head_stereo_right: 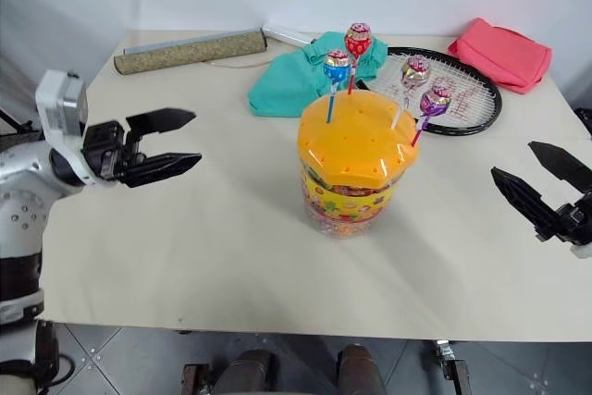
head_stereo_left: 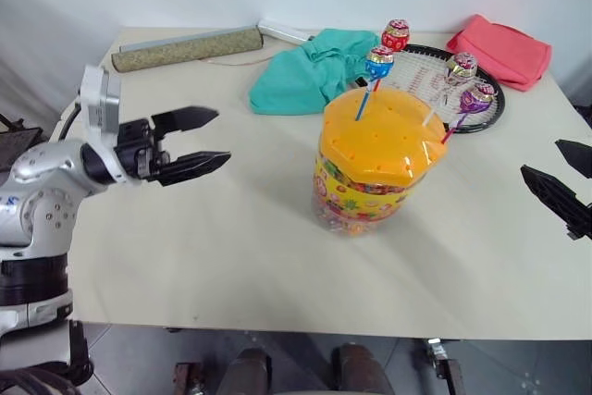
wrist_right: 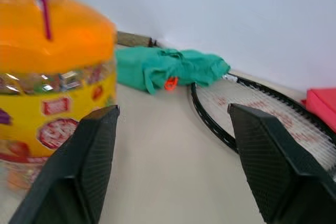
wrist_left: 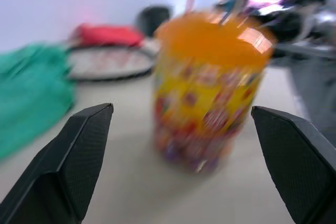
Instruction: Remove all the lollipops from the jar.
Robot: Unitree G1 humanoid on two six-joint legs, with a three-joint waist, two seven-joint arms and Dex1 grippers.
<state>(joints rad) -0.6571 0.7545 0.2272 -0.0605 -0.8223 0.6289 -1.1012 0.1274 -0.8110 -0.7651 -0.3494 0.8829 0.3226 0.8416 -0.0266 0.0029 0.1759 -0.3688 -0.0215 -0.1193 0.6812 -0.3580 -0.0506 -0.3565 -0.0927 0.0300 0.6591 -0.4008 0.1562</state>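
All four lollipops stand in the wide clear plastic jar (head_stereo_right: pixel 350 173) with the orange domed hole-dotted lid and yellow candy-print label, so nothing is out yet. The jar sits mid-bench, a bit toward the far edge. The blue foil ball (head_stereo_right: pixel 336 66) on a blue stick and the red foil ball (head_stereo_right: pixel 358 40) on a red stick are on the lid's far left side; the gold foil ball (head_stereo_right: pixel 414 70) on a white stick and the purple foil ball (head_stereo_right: pixel 435 100) on a pink stick lean out on its right side.

Your left claw (head_stereo_right: pixel 176 142) hovers over the bench's left side, black fingers apart, pointing at the jar, well apart from it and holding nothing. Your right claw (head_stereo_right: pixel 541 182) is near the right edge, fingers also apart and empty, aimed toward the jar.

For the step, I'd say go for one ball at a time. The purple one is nearest your right claw, so bring that claw up and in above lid height and close on the stick just under the ball. Pull along the stick's lean, not straight sideways, or the light jar will likely tip or slide. Your left claw could brace the jar wall; it lines up square on the label in the left wrist view.

Behind the jar lie a black-framed racket (head_stereo_right: pixel 481 90), a crumpled teal cloth (head_stereo_right: pixel 296 80), a red pouch (head_stereo_right: pixel 504 51) at the far right corner and a rolled olive mat (head_stereo_right: pixel 190 51) along the far edge; keep the lift short of them.
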